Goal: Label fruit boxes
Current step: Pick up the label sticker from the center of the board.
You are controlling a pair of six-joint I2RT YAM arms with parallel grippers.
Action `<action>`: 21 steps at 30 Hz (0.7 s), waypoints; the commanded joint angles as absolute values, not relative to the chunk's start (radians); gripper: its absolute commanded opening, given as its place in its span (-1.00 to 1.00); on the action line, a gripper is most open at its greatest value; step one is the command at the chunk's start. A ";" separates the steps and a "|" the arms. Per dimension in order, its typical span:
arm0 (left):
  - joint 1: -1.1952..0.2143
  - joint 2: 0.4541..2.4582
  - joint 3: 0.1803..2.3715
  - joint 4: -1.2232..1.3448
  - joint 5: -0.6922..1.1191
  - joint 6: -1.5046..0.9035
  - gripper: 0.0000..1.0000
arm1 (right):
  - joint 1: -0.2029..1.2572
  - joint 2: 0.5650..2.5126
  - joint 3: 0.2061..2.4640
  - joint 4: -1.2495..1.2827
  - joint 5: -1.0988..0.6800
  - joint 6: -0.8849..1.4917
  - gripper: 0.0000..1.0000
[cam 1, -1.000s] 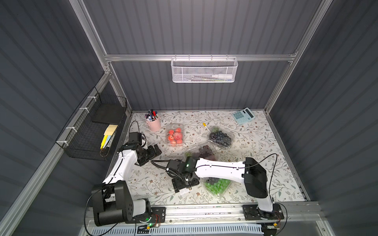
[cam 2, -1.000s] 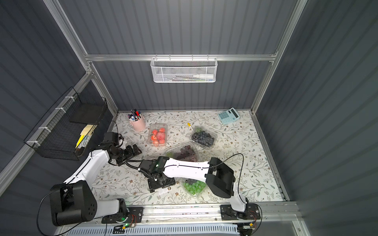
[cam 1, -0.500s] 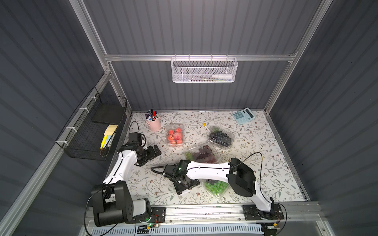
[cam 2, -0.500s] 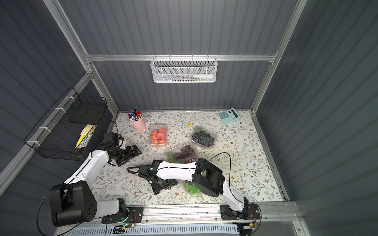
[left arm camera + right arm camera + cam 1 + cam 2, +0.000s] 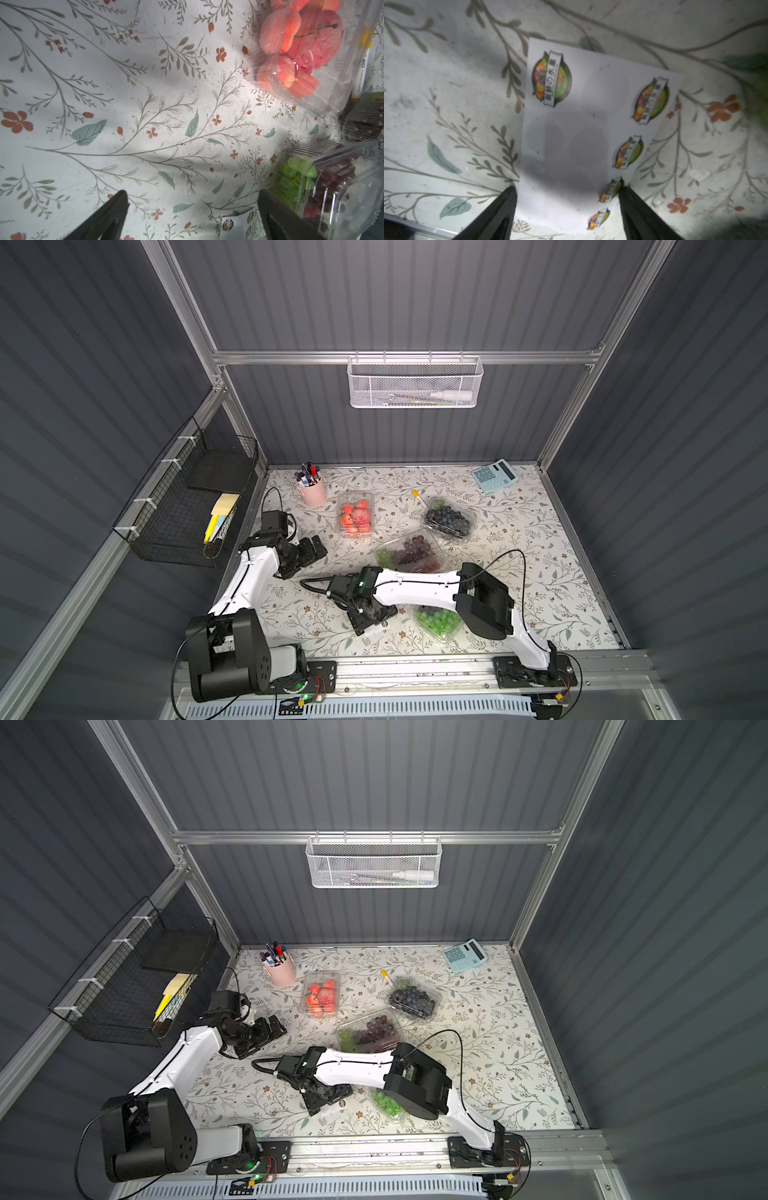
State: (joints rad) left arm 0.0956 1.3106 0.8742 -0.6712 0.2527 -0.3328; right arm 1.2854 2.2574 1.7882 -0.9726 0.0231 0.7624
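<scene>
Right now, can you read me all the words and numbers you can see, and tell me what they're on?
"AUCS": on the white marker pen, in the left wrist view.
"COLOR WHITE BOARD PEN": smaller print on the same pen.
"新鮮の水果": on the banner of each round sticker on the sticker sheet, slightly blurred.
Keys of the calculator: too small to read.

The tabletop point(image 5: 552, 556) is white with grey sprigs and rust flowers — the sticker sheet point(image 5: 571, 135) white, its labels point(image 5: 551, 79) green-and-orange.
</scene>
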 commanded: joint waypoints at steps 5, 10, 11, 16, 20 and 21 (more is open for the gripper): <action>0.104 1.263 0.855 -0.687 0.209 -0.312 0.99 | 1.284 2.333 1.791 -1.015 0.056 0.786 0.15; 0.104 1.264 0.854 -0.699 0.210 -0.297 0.99 | 1.283 2.271 1.733 -0.950 0.085 0.772 -0.07; 0.104 1.266 0.855 -0.698 0.216 -0.295 0.99 | 1.282 2.248 1.714 -0.927 0.095 0.767 -0.10; 0.104 1.261 0.860 -0.686 0.259 -0.288 0.90 | 1.284 2.161 1.633 -0.831 0.147 0.731 -0.30; 0.103 1.253 0.864 -0.672 0.300 -0.281 0.78 | 1.283 2.107 1.569 -0.748 0.161 0.716 -0.37; 0.103 1.252 0.863 -0.666 0.316 -0.278 0.72 | 1.283 2.094 1.552 -0.727 0.164 0.712 -0.39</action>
State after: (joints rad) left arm 0.0956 1.2758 0.8680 -0.6724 0.2626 -0.3008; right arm 1.2846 2.1357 1.5875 -0.7982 0.1184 0.7315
